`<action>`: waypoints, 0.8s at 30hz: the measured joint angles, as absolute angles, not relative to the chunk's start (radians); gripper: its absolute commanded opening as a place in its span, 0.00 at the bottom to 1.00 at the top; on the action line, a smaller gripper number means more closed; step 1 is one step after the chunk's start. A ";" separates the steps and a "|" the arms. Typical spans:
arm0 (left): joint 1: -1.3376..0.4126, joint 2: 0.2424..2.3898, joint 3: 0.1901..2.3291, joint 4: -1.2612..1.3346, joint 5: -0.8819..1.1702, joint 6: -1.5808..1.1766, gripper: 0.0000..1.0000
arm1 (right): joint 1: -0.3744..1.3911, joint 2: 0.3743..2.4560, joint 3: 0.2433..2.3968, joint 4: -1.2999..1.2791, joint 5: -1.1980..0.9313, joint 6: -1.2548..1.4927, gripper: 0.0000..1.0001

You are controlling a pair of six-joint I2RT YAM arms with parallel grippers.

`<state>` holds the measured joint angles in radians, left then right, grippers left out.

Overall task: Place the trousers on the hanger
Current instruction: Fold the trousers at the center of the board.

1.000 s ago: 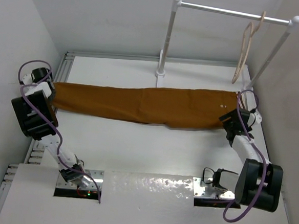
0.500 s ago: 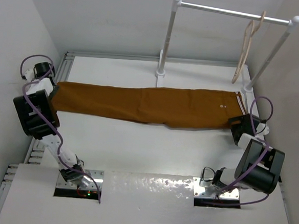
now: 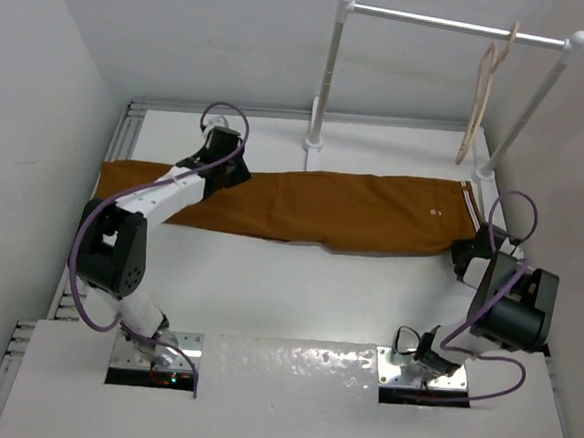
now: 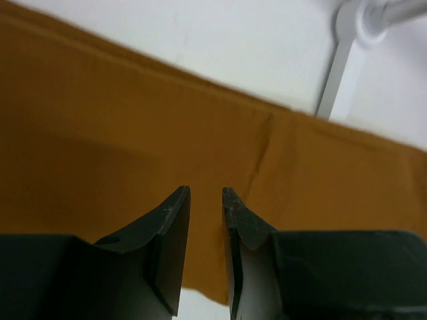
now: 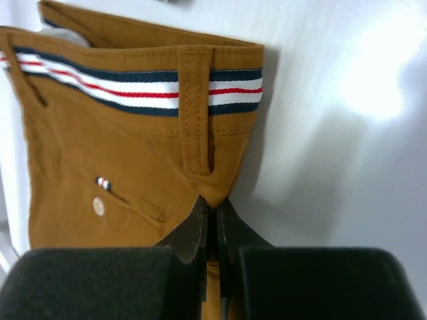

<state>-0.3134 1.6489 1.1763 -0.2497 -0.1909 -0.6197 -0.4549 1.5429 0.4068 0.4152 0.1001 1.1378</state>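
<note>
The right gripper [image 5: 212,203] is clenched on the trousers [image 3: 353,208] at the waistband's near corner. The left gripper [image 4: 205,192] is over the left leg, released (only a narrow gap).

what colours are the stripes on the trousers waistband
Waistband stripes: navy, white, thin red line, on rust-brown trousers. Clearest in right wrist view.

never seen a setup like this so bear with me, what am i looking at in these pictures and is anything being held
Two robot arms are bolted to a white table. The wide picture looks down from above; the other two come from a camera on each wrist. Brown trousers lie flat on the table. A hanger hangs on a white rail. The right fingers pinch the trousers' edge near the waistband; the left fingers hover slightly apart above the cloth, holding nothing.
</note>
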 measured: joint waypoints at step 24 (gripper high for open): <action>-0.725 1.683 0.982 -0.092 -0.378 -0.722 0.21 | -0.463 0.934 0.131 0.057 0.409 1.041 0.89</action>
